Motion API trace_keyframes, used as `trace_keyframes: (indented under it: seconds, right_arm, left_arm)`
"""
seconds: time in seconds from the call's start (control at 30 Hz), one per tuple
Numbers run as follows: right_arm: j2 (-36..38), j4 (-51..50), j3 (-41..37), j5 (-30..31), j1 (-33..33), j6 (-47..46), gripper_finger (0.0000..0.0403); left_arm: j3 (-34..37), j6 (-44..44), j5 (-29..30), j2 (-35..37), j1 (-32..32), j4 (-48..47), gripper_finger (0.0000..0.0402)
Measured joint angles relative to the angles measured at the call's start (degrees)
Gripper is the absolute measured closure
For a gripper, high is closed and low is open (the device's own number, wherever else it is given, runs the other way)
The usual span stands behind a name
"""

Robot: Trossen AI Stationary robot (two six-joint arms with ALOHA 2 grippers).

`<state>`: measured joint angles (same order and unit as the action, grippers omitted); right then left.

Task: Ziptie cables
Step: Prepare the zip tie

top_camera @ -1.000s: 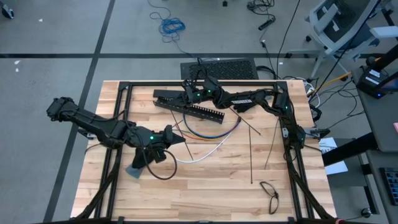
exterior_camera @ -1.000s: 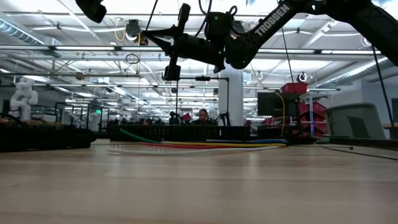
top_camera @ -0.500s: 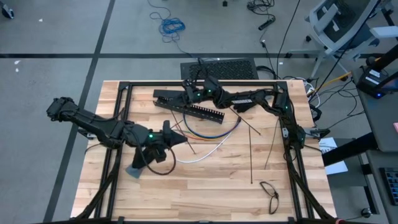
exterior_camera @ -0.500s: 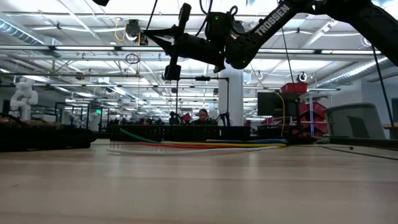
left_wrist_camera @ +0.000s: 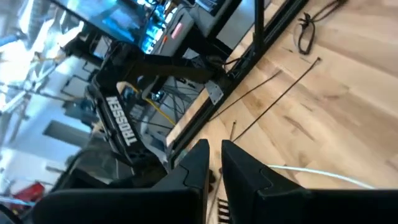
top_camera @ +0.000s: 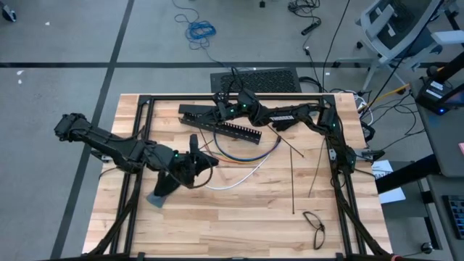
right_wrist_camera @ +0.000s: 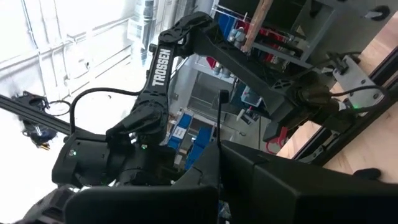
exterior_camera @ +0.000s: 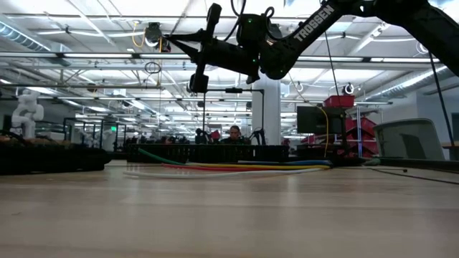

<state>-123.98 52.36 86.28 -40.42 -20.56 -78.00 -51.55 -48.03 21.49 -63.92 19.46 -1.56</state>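
The left end effector (left_wrist_camera: 214, 149) stands over the desk (top_camera: 239, 217) with its fingers parted by a narrow gap and nothing between them (released, as far as its wrist view shows). Just beyond its tips the white wire (left_wrist_camera: 311, 174) crosses the wood. The coloured cables (top_camera: 250, 154) lie in a loose arc at mid-desk, beside the long slotted bar (top_camera: 221, 125). The right end effector (right_wrist_camera: 217, 163) is raised near that bar, clenched on a thin black strip (right_wrist_camera: 219, 118) that stands up from its fingers.

To do this step well, I judge the left should open wider, come down square across the wires and gather them into one bunch, so the strip can pass around all of them.
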Motion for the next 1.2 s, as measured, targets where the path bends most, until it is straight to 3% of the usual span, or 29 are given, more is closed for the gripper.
trace_keyframes:
  seconds: [0.2,0.47,0.63,0.83,1.07,1.2]
  right_arm:
    - [0.0,-0.5,0.0,-0.14,-0.22,3.4,0.0403]
    - [0.0,-0.6,0.0,-0.12,-0.55,9.52,0.0403]
    - [0.0,0.91,0.0,-0.15,-2.35,10.87,0.0403]
    - [1.35,10.27,0.0,-0.4,-5.97,10.45,0.0403]
    - [9.3,2.2,0.02,-4.15,-7.75,19.77,0.0403]
    - [14.13,-8.45,0.04,-4.3,-6.37,30.62,0.0403]
  left_arm:
    - [0.0,14.48,-1.1,0.0,-1.38,0.16,0.0359]
    - [0.0,22.51,0.47,0.64,-1.44,-0.54,0.0359]
    - [-0.12,15.13,4.27,3.83,-0.82,-11.34,0.0359]
    - [-0.09,7.27,9.54,6.73,-0.59,-22.59,0.0359]
    - [-0.08,8.45,21.04,12.87,-0.63,-26.47,0.0359]
    - [-0.09,8.46,21.45,14.99,-0.69,-26.42,0.0359]
